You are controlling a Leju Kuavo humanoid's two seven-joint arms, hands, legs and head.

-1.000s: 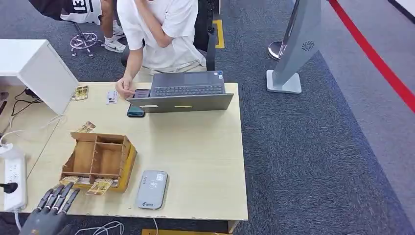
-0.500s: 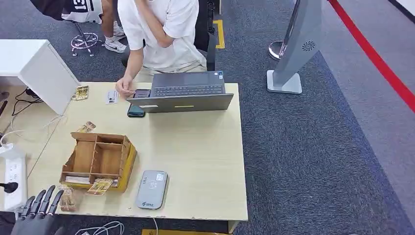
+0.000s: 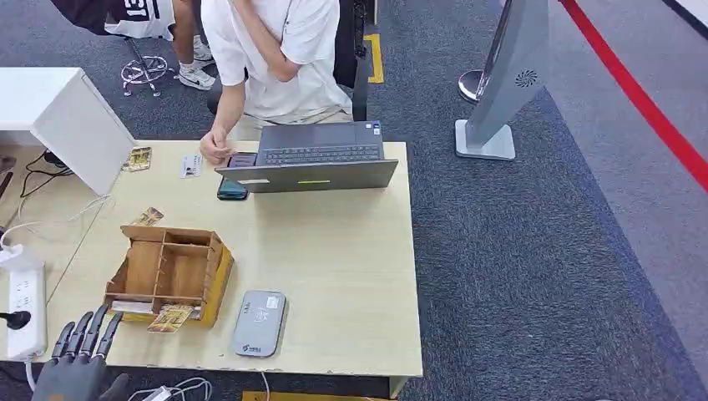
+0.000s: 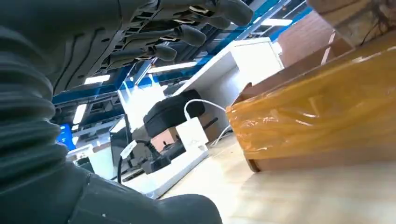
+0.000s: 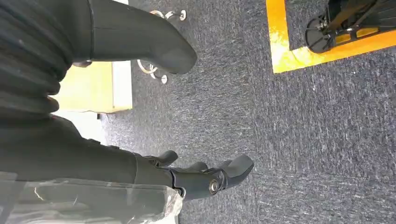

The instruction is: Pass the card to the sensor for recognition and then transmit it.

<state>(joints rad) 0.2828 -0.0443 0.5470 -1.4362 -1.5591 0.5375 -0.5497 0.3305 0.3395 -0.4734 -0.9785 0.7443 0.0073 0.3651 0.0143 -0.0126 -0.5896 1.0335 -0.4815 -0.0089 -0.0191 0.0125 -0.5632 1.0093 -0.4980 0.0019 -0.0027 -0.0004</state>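
My left hand hovers at the table's front left corner with its fingers spread and nothing in it. In the left wrist view the left hand has its fingers and thumb apart, facing the tape-wrapped wooden box. A patterned card leans against the front of that wooden box, just right of my fingers. To the right of the card, the grey card sensor lies flat. My right hand hangs over the carpet, fingers loosely bent, holding nothing.
A person sits behind an open laptop at the table's far edge, one hand by a phone. More cards lie at the far left. A white power strip with cables sits left of my hand. A white cabinet stands beyond.
My left hand rose slightly, barely moving sideways. A card that lay beside it half a second ago is gone from that spot.
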